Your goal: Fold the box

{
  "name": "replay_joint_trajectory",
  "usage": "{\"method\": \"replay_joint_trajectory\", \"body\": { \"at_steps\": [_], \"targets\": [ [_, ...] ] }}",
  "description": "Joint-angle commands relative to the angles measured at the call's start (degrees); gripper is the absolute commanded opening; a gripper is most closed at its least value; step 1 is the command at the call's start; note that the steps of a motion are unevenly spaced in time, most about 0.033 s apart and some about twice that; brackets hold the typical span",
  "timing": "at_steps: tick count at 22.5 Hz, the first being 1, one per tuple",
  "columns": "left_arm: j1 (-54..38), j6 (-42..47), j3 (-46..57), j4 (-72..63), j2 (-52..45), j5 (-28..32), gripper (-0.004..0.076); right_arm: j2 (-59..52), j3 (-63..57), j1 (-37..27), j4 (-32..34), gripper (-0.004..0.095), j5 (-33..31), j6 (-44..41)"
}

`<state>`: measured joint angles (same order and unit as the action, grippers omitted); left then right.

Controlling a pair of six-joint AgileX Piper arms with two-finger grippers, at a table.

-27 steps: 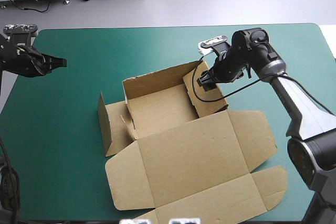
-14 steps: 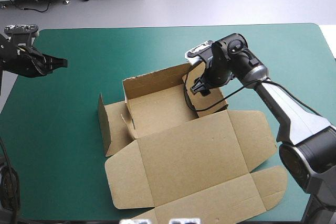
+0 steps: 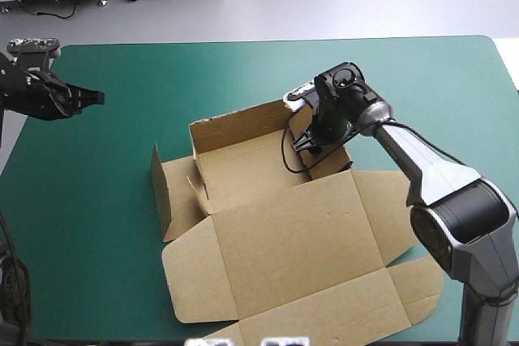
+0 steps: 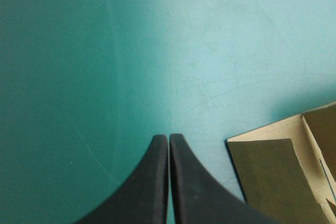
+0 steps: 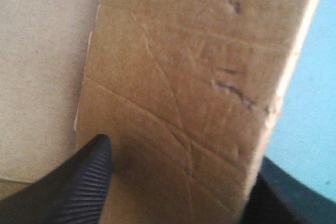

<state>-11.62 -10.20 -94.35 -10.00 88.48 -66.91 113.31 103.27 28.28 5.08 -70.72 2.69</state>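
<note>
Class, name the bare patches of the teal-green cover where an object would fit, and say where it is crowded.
Bare: the wide strip of cover between the box and the far edge; the left side, from the left gripper to the box's left flap. Crowded: the middle and near right, filled by box, right gripper and its arm.

The box (image 5: 199, 77) fills most of the right wrist view, its wall ending short of the right edge; the wall stands between the spread fingers of the right claw (image 5: 181, 156) and covers the tip of the outer finger (image 5: 294, 192), so contact there cannot be told; from above, that claw's fingers are too small and dark to separate; the nearest flap (image 3: 231, 334) is cut by the picture's edge; the left wrist view catches only one corner of the board.
</note>
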Motion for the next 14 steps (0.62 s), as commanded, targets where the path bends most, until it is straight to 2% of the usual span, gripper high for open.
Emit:
{"method": "replay_joint_trajectory", "body": {
  "at_steps": [1,2,3,4,8,14],
  "targets": [
    [-0.2,-0.1,-1.4,-0.8,-2.3,1.9,0.0,-3.1,1.7,-1.2,0.7,0.0306,0.4,-0.4],
    [-0.2,-0.1,-1.4,-0.8,-2.3,1.8,0.0,-3.1,1.7,-1.4,0.6,0.02,0.5,-0.4],
    [-0.2,-0.1,-1.4,-0.8,-2.3,1.8,0.0,-3.1,1.7,-1.7,0.6,0.0139,0.4,-0.6],
    [-0.2,-0.1,-1.4,-0.8,-2.3,1.8,0.0,-3.1,1.7,-2.8,-0.8,-0.0029,0.3,-1.2],
    [-0.2,-0.1,-1.4,-0.8,-2.3,1.7,0.0,-3.2,1.7,-6.4,-9.2,-0.0024,-0.8,1.8],
    [-0.2,-0.4,-0.7,-2.0,-1.7,1.1,0.0,-7.9,3.9,-13.9,-17.8,-0.0024,-0.8,5.9]
  ]
}}
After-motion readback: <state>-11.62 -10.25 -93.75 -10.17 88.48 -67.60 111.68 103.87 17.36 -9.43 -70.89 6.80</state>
